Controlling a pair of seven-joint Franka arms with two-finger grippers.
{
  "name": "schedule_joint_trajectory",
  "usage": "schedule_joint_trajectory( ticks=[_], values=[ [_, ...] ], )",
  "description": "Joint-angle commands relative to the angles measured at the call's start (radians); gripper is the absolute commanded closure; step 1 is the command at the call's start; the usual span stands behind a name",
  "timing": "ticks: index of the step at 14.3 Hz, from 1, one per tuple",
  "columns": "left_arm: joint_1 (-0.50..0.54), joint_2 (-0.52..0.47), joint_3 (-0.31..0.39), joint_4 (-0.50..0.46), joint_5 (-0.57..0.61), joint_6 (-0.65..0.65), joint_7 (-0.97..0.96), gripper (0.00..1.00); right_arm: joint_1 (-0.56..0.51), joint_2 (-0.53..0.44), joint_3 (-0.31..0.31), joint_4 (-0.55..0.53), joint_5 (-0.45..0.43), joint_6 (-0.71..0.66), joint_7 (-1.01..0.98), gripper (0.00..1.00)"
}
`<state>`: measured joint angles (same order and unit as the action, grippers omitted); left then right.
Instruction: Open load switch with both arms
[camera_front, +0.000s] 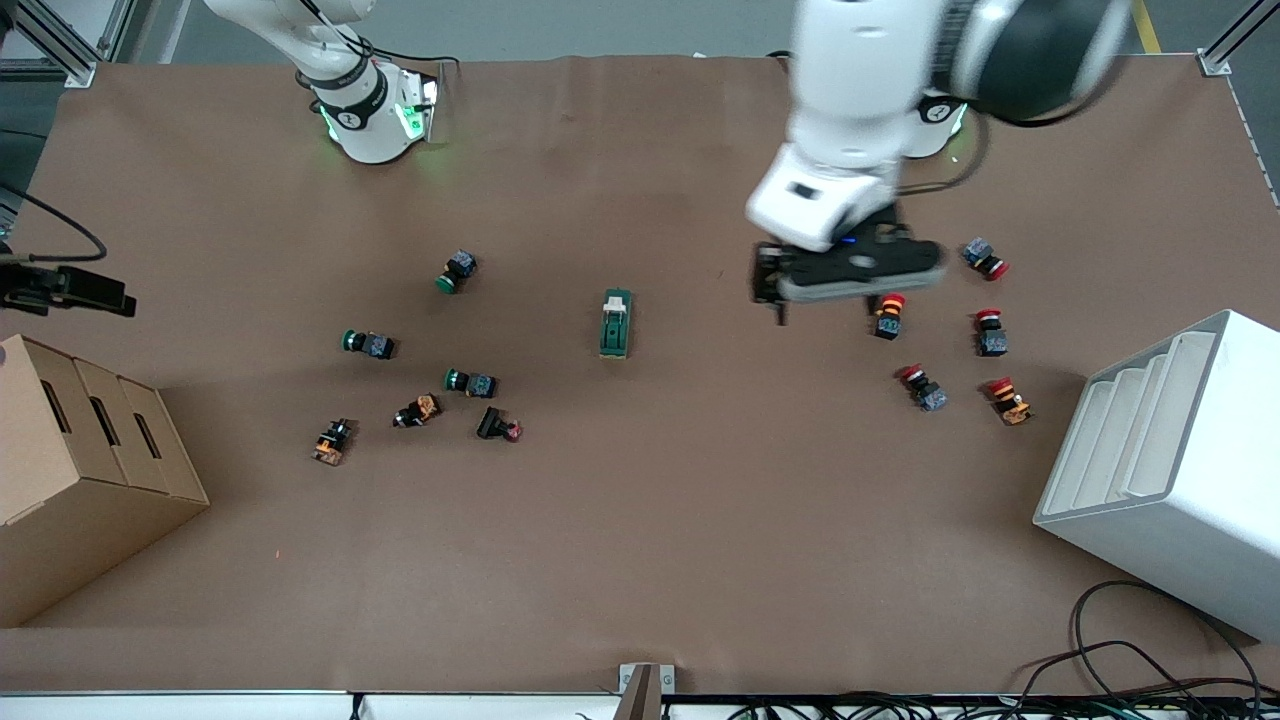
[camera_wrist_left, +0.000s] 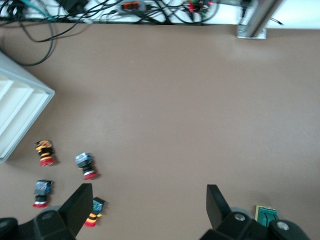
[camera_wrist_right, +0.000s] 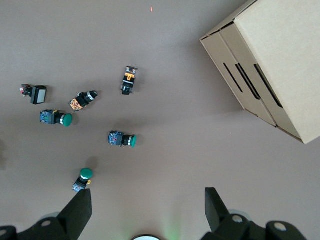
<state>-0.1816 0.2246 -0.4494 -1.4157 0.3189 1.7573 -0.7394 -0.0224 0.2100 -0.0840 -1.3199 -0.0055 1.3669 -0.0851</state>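
Note:
The load switch (camera_front: 616, 323), a dark-green block with a cream toggle at one end, lies flat near the middle of the brown table (camera_front: 640, 540). It shows at the edge of the left wrist view (camera_wrist_left: 266, 216), outside the fingers. My left gripper (camera_front: 770, 295) hangs open over bare table between the switch and the red push-buttons, and nothing is between its fingers (camera_wrist_left: 148, 205). My right gripper (camera_wrist_right: 147, 207) shows at the left edge of the front view. It is open and empty, high over the table by its own green-lit base (camera_front: 375, 110).
Several green and orange push-buttons (camera_front: 471, 382) lie scattered toward the right arm's end. Several red ones (camera_front: 990, 332) lie toward the left arm's end. A cardboard box (camera_front: 80, 470) and a white slotted rack (camera_front: 1170, 460) stand at the table's two ends, nearer the front camera.

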Motion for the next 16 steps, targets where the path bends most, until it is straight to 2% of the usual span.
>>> schedule_joint_trajectory(
  ticks=[1, 3, 6, 9, 16],
  values=[
    [0.108, -0.07, -0.005, -0.023, -0.089, -0.096, 0.037, 0.0, -0.008, -0.069, 0.009, -0.033, -0.005, -0.04, 0.001, 0.0],
    [0.168, -0.09, -0.003, -0.023, -0.097, -0.143, 0.084, 0.0, -0.007, -0.11, 0.009, -0.06, -0.005, -0.038, -0.011, 0.0],
    [0.241, -0.094, -0.003, -0.023, -0.118, -0.145, 0.207, 0.0, -0.007, -0.237, 0.007, -0.191, -0.005, -0.017, -0.011, 0.0],
    [0.335, -0.093, -0.003, -0.023, -0.217, -0.144, 0.302, 0.0, -0.002, -0.319, 0.012, -0.257, -0.011, -0.02, -0.013, 0.0],
    [0.379, -0.091, -0.003, -0.023, -0.245, -0.142, 0.446, 0.0, 0.001, -0.359, 0.029, -0.269, -0.028, -0.025, -0.016, 0.0]
  ],
)
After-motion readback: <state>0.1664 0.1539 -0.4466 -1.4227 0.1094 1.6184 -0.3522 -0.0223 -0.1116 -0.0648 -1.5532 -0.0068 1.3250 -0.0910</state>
